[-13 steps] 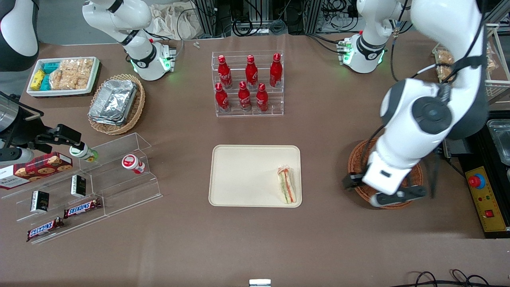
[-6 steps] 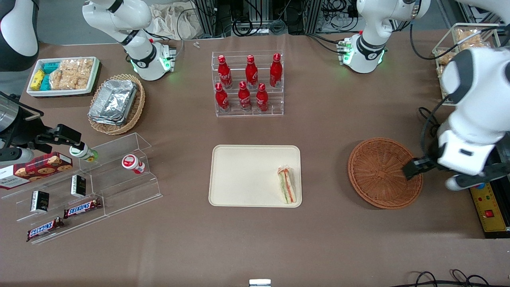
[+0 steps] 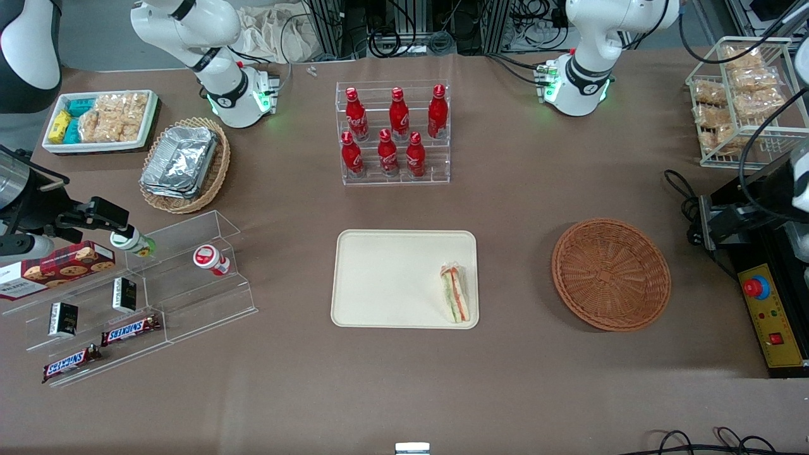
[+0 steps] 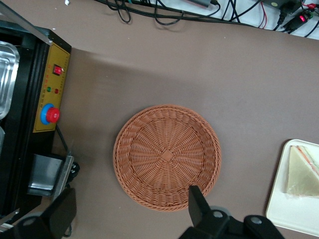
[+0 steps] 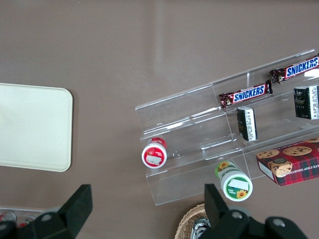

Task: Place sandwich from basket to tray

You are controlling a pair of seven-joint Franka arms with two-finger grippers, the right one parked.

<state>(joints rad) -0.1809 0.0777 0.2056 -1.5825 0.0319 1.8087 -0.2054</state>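
The sandwich lies in the tray, at the tray edge nearest the basket; it also shows in the left wrist view with the tray's corner. The round reddish-brown basket stands beside the tray with nothing in it, and shows whole in the left wrist view. My left gripper is open and holds nothing, high above the table at the basket's rim toward the working arm's end. In the front view the arm is almost out of frame.
A black control box with a red button and a cable sits beside the basket at the table's end. A wire rack of snacks stands farther back. A rack of red bottles stands farther from the camera than the tray. An acrylic shelf is at the parked arm's end.
My left arm has swung off the basket toward the working arm's end of the table and nearly left the front view. The basket now shows uncovered. The sandwich has not moved.
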